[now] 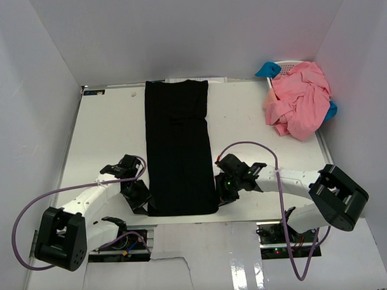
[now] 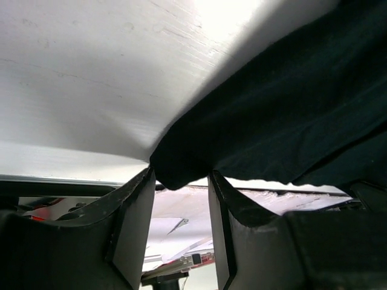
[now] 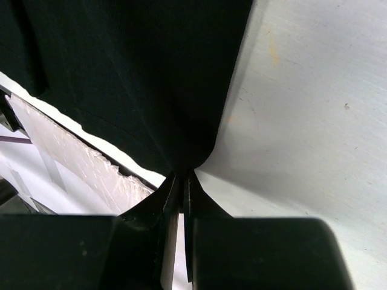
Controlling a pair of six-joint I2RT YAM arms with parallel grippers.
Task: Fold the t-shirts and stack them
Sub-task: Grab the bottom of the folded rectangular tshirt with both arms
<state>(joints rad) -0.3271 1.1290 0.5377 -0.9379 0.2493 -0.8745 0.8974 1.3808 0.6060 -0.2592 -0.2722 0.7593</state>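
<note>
The black t-shirt lies flat on the white table as a long narrow strip, running from the far edge to the near edge. My left gripper is at its near left corner. In the left wrist view the jaws stand apart, with the shirt's corner lying between the fingertips. My right gripper is at the near right corner. In the right wrist view it is shut on the black cloth. Salmon-pink t-shirts lie crumpled in a heap at the far right.
The pink heap sits in a white lattice basket at the far right corner, with blue cloth showing at its edges. White walls enclose the table on three sides. The near table edge runs just below both grippers.
</note>
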